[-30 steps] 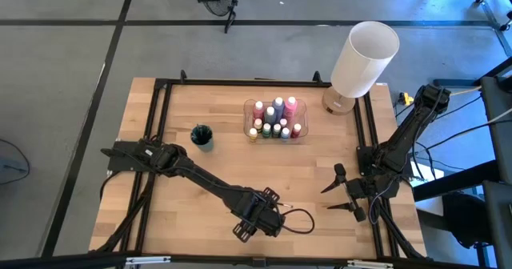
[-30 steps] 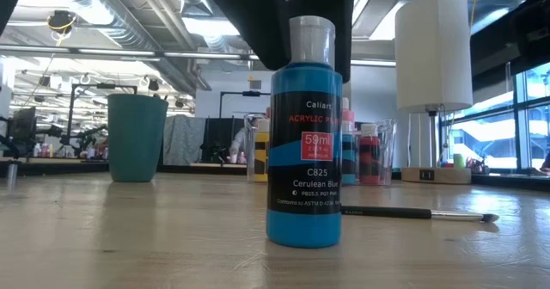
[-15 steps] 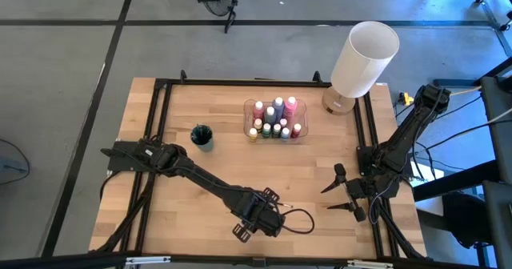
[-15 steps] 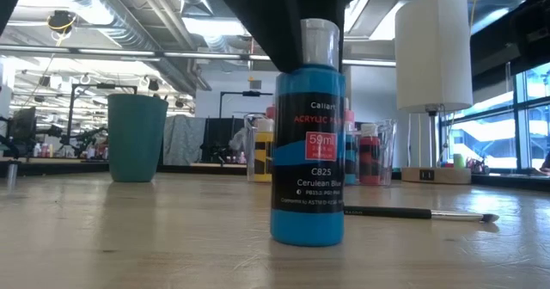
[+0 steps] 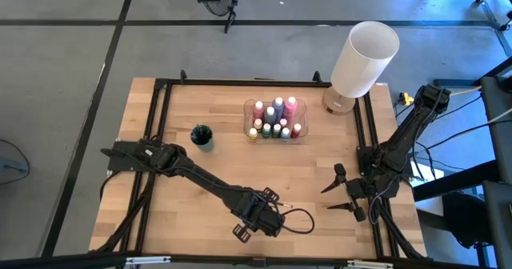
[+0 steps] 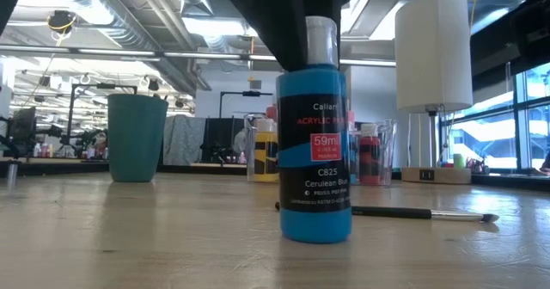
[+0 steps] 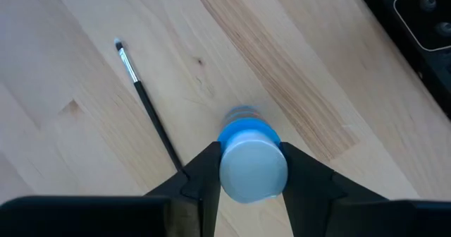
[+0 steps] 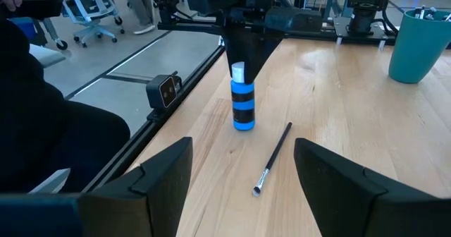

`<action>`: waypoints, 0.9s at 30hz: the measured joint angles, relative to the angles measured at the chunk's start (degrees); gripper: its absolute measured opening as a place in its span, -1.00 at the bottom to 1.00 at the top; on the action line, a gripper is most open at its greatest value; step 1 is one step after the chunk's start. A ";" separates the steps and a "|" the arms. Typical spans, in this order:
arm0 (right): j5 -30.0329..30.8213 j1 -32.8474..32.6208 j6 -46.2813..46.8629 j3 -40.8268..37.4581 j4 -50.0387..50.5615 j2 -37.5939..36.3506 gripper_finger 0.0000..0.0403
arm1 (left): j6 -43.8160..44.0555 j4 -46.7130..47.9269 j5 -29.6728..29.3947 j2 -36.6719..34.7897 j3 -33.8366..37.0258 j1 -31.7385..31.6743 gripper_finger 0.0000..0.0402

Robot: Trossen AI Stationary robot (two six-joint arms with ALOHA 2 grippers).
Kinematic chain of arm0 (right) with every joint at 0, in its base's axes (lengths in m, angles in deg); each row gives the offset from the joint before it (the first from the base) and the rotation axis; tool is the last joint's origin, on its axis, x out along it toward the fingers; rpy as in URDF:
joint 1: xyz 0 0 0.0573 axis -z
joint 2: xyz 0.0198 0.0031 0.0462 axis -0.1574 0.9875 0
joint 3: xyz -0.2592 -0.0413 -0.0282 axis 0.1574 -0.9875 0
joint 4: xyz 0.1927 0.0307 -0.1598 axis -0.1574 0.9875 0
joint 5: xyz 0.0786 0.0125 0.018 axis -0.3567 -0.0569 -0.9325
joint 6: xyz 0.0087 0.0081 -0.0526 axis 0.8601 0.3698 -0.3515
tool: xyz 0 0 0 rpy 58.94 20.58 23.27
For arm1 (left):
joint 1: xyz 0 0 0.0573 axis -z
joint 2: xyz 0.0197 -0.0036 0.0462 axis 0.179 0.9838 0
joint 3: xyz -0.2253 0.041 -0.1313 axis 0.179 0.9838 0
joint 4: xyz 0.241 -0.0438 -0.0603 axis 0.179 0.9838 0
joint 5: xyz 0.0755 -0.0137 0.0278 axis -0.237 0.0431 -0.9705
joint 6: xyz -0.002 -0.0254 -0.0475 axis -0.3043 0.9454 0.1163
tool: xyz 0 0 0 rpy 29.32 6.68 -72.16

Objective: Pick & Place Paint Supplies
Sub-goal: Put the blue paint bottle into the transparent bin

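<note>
Wooden table (image 5: 184, 181) under a workshop hall. We note the left claw (image 7: 243, 168) near the table's front edge, its fingers (image 7: 201, 177) closed against the white cap of an upright blue paint bottle (image 6: 316, 143). A paintbrush (image 8: 273, 157) lies just beside it. The right claw (image 5: 342, 190) waits, spread wide and empty, at the right edge.

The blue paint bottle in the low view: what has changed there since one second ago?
The blue paint bottle has slid a little toward the picture's right as the left pincer closed in on its white cap; the bottle remains upright on the table. The paintbrush, the teal cup and the waiting right pincer have not moved.
</note>
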 joint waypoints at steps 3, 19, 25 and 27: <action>0.00 0.01 -0.02 0.00 0.15 -0.01 0.25 | 0.12 0.02 -0.30 0.00 0.00 0.00 -0.42; -0.07 -0.02 -0.02 0.01 -0.06 0.01 0.25 | 7.66 23.14 -14.94 -2.91 -11.56 -0.52 -0.42; -0.09 0.00 -0.02 0.02 -0.52 0.01 0.25 | 10.20 26.58 -16.40 -6.66 -12.07 -4.93 -0.42; -0.09 0.00 -0.02 0.02 -0.54 0.00 0.25 | 8.99 26.91 -17.07 -7.88 -12.33 -6.66 -0.42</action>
